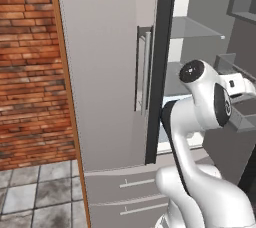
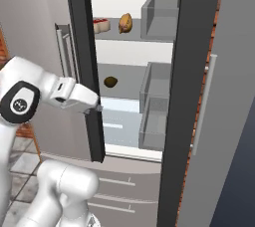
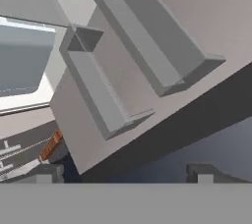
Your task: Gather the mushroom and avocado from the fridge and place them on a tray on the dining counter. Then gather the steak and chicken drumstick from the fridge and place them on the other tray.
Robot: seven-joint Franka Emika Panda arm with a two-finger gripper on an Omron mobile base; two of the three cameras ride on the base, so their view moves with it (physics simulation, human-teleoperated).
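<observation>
The fridge (image 1: 102, 72) stands with its right door (image 2: 226, 101) swung open. On the top shelf lie the red steak (image 2: 101, 24) and, just right of it, the tan chicken drumstick (image 2: 125, 22). One shelf lower sits the dark avocado (image 2: 110, 81). No mushroom shows, and both trays and the dining counter are out of view. My gripper (image 3: 123, 176) is open with nothing between its tips. It points at the grey bins on the inside of the open door. My white hand (image 2: 79, 99) is in front of the opening's left edge, below and left of the avocado.
Grey door bins (image 3: 142, 36) (image 3: 96, 85) hang close ahead of the hand. A dark vertical strip (image 2: 82, 47) edges the opening on the left. The left door's steel handle (image 1: 144, 69) and the drawers (image 1: 125, 192) lie below and beside. A brick wall (image 1: 30, 72) stands left.
</observation>
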